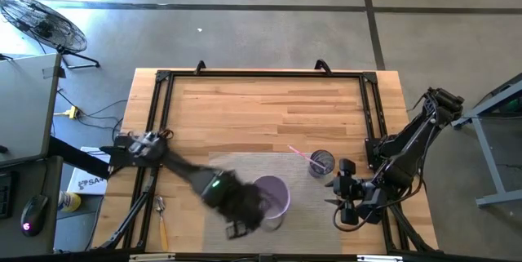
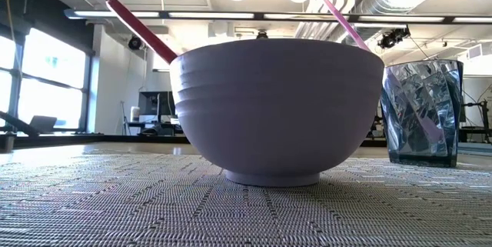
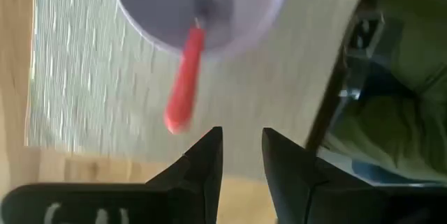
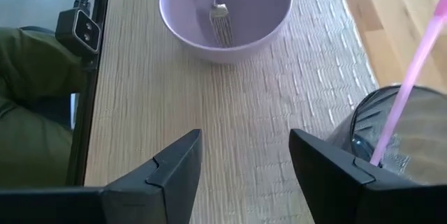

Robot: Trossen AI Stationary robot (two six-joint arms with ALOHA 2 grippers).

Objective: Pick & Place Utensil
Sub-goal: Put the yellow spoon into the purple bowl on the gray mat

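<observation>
Evidently the fork [image 4: 220,16] in the bowl [image 4: 225,15] is light, stiff and slick; its red handle [image 3: 184,88], jutting past the rim toward nine o'clock, looks the best hold. Left pincer [image 3: 242,155] hovers just beside it, fingers slightly apart and empty; right pincer [image 4: 244,172] waits at four o'clock, half open.

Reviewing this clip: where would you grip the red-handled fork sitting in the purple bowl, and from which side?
Grip the red handle of the fork, where it juts out past the rim of the bowl. Coming from above looks best: the tines lie down inside the bowl, while the handle slants up clear of it.
</observation>
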